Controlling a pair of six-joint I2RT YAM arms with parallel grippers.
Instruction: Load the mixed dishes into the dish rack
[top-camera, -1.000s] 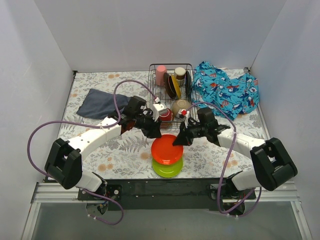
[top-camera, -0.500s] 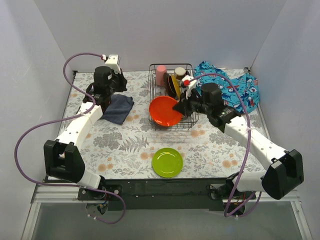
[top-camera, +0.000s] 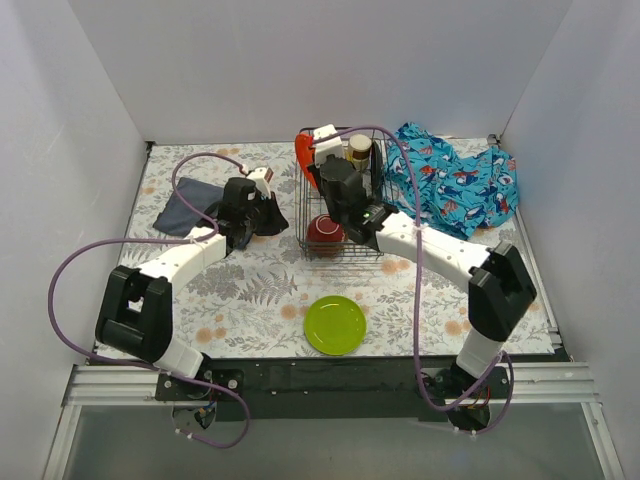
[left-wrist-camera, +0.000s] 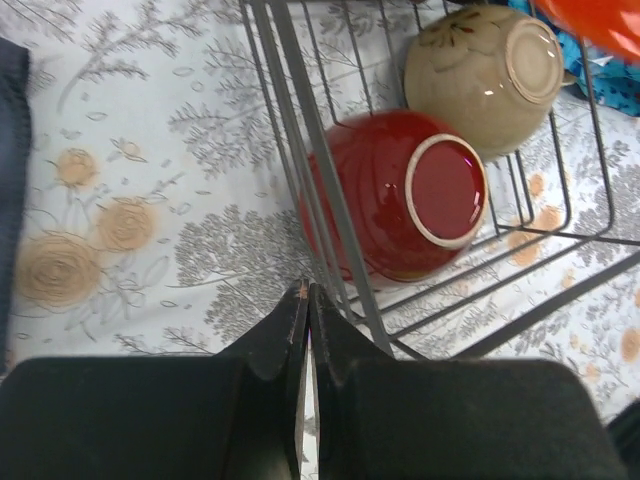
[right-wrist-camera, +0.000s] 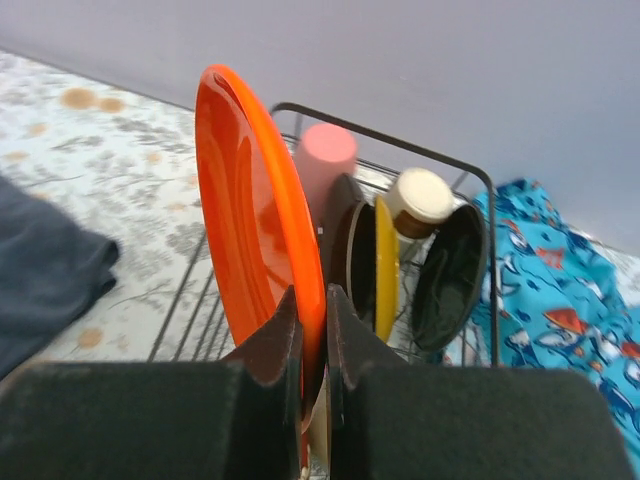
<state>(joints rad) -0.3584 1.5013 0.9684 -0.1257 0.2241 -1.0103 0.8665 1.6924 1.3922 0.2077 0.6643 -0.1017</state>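
My right gripper (right-wrist-camera: 312, 296) is clamped on the rim of the flat, glossy orange plate (right-wrist-camera: 250, 200), one finger on each face; the plate stands upright on its edge at the far left corner of the black wire dish rack (top-camera: 372, 235), just beside the upright pink cup (right-wrist-camera: 325, 160); whether its lower edge sits inside the wires I cannot tell. Past the cup, inside the rack, a yellow-brown plate (right-wrist-camera: 386, 265) and a round dark plate (right-wrist-camera: 450, 275) stand on edge, with the metallic cup (right-wrist-camera: 420, 195) behind them. My right arm reaches from its base on the right, elbow bent, with the forearm slanting across the rack.

My left gripper (left-wrist-camera: 307, 295) is closed with nothing between its fingers, the tips pressed together; it hangs just outside the near left corner of the rack, above the floral table cover (top-camera: 240, 290). Through the wires beside it lie the glossy dark red bowl (left-wrist-camera: 400, 200) and the tan bowl (left-wrist-camera: 485, 70), both overturned and touching. My left forearm lies over the edge of the dark navy cloth (top-camera: 195, 205).

The round lime green plate (top-camera: 334, 324) lies flat on the table near my bases, well apart from the rack; the crumpled blue patterned cloth (top-camera: 455, 185) lies to the rack's right.
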